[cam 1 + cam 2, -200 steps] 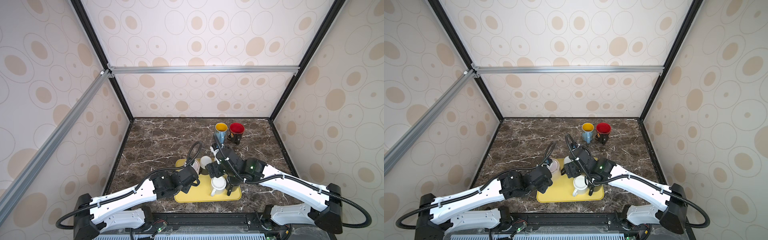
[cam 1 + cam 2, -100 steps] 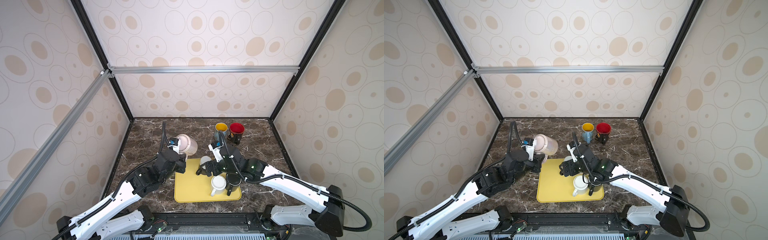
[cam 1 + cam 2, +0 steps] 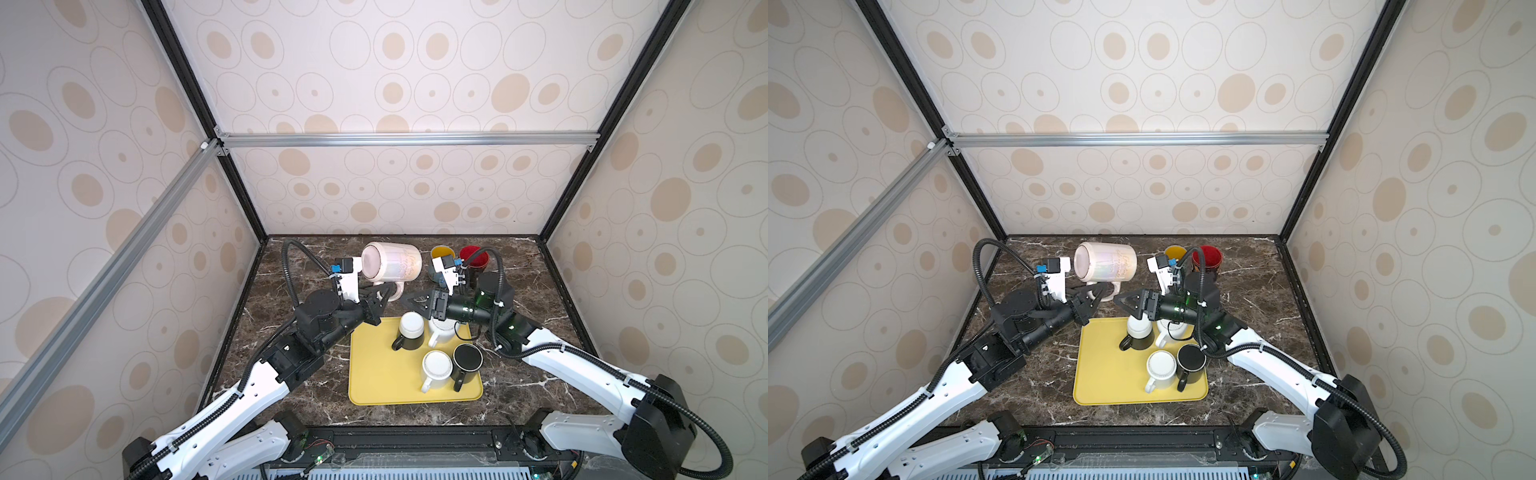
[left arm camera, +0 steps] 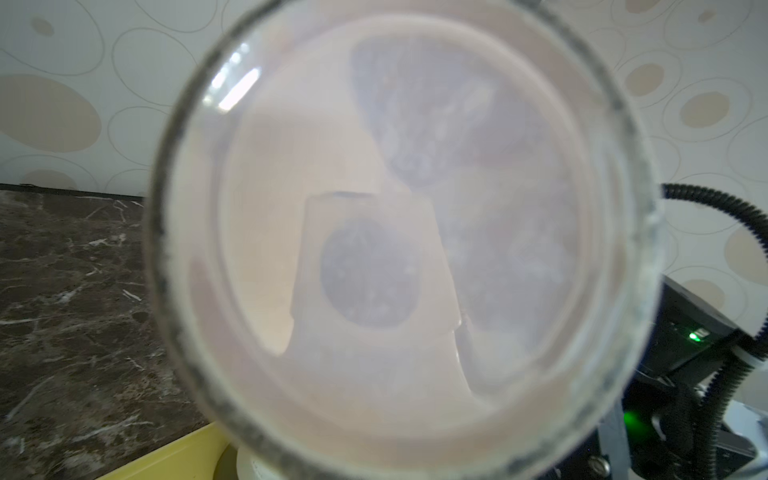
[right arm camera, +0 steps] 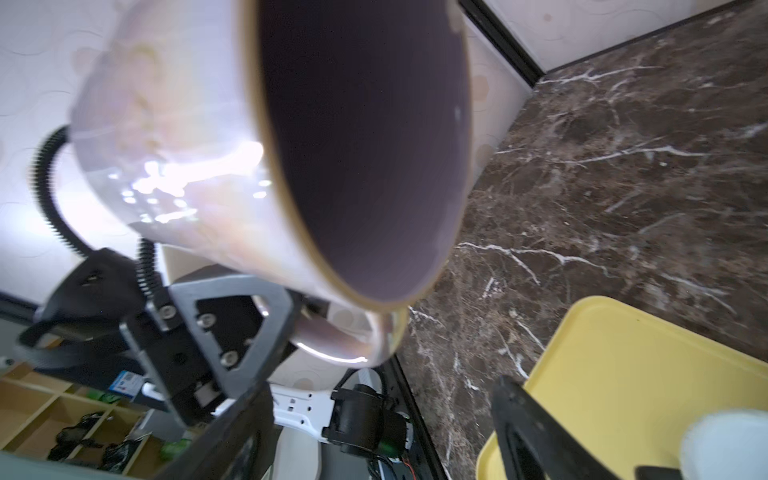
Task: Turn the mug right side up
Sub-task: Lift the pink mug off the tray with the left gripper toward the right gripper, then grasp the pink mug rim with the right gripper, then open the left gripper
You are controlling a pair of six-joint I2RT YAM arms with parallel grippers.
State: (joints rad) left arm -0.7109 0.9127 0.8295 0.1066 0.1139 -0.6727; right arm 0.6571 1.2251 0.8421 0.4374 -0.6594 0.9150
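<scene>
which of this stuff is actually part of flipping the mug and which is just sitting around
In the job:
- pink mug, on its side in the air
- left gripper, shut on its handle
- right gripper, open, close by

Just lying about:
- yellow tray and the four mugs on it
- yellow mug and red mug, upright at the back

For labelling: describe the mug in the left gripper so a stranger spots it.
Find the yellow tray. Just behind it, the left gripper holds a pearly pink mug by its handle. Unlike the other mugs, it hangs sideways in the air.
</scene>
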